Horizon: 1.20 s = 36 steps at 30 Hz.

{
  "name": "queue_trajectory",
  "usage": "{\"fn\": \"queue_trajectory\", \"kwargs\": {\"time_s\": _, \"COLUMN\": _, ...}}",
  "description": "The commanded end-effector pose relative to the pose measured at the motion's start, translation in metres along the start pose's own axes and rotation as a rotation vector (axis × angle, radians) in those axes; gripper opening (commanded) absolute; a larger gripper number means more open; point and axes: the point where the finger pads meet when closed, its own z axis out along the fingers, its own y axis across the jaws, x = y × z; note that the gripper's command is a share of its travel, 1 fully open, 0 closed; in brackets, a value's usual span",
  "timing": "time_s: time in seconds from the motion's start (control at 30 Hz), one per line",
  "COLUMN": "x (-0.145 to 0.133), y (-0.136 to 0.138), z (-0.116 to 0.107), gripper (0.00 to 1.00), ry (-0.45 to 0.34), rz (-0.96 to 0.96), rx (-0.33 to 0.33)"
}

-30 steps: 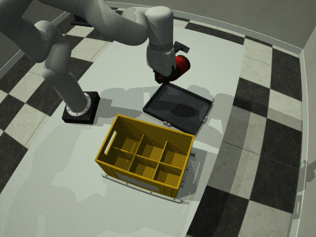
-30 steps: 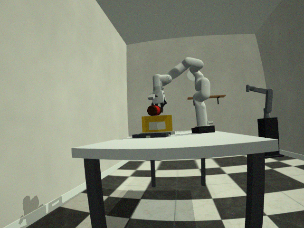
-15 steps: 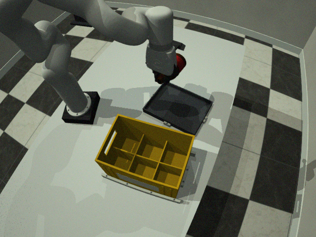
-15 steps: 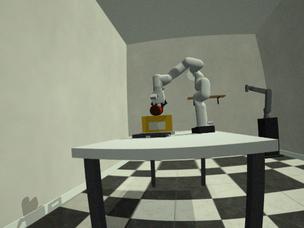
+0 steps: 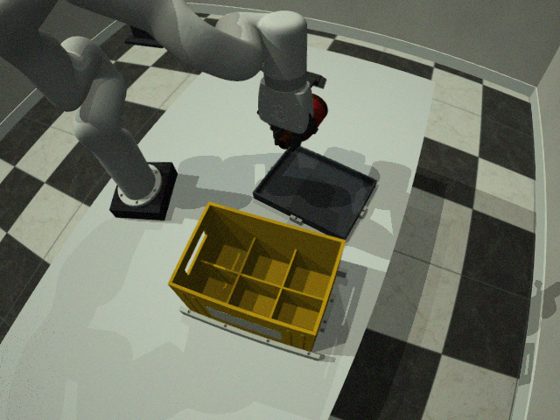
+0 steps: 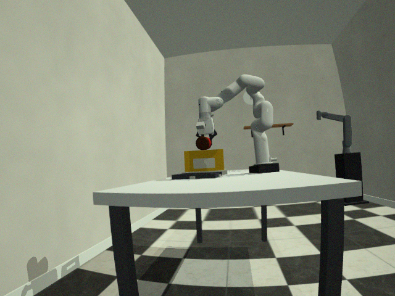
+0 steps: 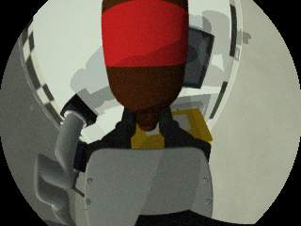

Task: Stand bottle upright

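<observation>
Brown-and-red bottle (image 5: 319,109) (image 6: 203,142) (image 7: 147,42): held in the air on its side, its base toward the exterior camera; neck in the claw, body sticking out beyond it.
Claw (image 5: 285,141) (image 6: 206,135) (image 7: 147,104): partly closed, its black fingers gripping the bottle's neck from both sides.
Black tray (image 5: 316,190) (image 6: 195,175) (image 7: 199,58): flat on the bench, its raised rim all around and nothing standing inside; shadow falls across its floor.
Tray edges: one corner lies near the crate's top corner in the top view; whether they touch, I cannot tell. Small light brackets sit beside two sides.
Yellow crate (image 5: 257,277) (image 6: 203,155) (image 7: 199,123): upright on the bench, six open compartments, all without bottles; a pale rail (image 5: 248,334) runs along its long side.
White bench (image 5: 149,289) (image 6: 223,197) (image 7: 61,47): its long edge passes beyond the tray and crate, with a strip of top between.
Room for moving: open air between bottle and tray; the crate's tall walls border one side of the tray.
Arm (image 5: 283,49) (image 6: 255,82) (image 7: 71,141): arched above the bench, its base well apart from the tray.

The hand (image 5: 289,138) (image 6: 206,136) (image 7: 147,104) has turned, and the red-labelled brown bottle (image 5: 319,109) (image 6: 203,142) (image 7: 146,42) has swung round with it. In the exterior view the bottle's round base now faces the camera more squarely, showing less red side. From the top, less of its red part shows past the hand, and the dark shadow over the tray (image 5: 337,164) (image 6: 203,175) (image 7: 199,61) has changed shape, stretching wider.
</observation>
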Motion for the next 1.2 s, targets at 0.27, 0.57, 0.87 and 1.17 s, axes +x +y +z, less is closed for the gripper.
{"fn": "queue_trajectory", "kwargs": {"time_s": 0.27, "x": 0.0007, "y": 0.0012, "z": -0.0016, "gripper": 0.00, "ry": 0.002, "rz": -0.015, "rx": -0.004}}
{"fn": "queue_trajectory", "kwargs": {"time_s": 0.57, "x": 0.0007, "y": 0.0012, "z": -0.0016, "gripper": 0.00, "ry": 0.002, "rz": -0.114, "rx": -0.004}}
{"fn": "queue_trajectory", "kwargs": {"time_s": 0.87, "x": 0.0007, "y": 0.0012, "z": -0.0016, "gripper": 0.00, "ry": 0.002, "rz": -0.219, "rx": -0.004}}
{"fn": "queue_trajectory", "kwargs": {"time_s": 1.17, "x": 0.0007, "y": 0.0012, "z": -0.0016, "gripper": 0.00, "ry": 0.002, "rz": -0.262, "rx": -0.004}}
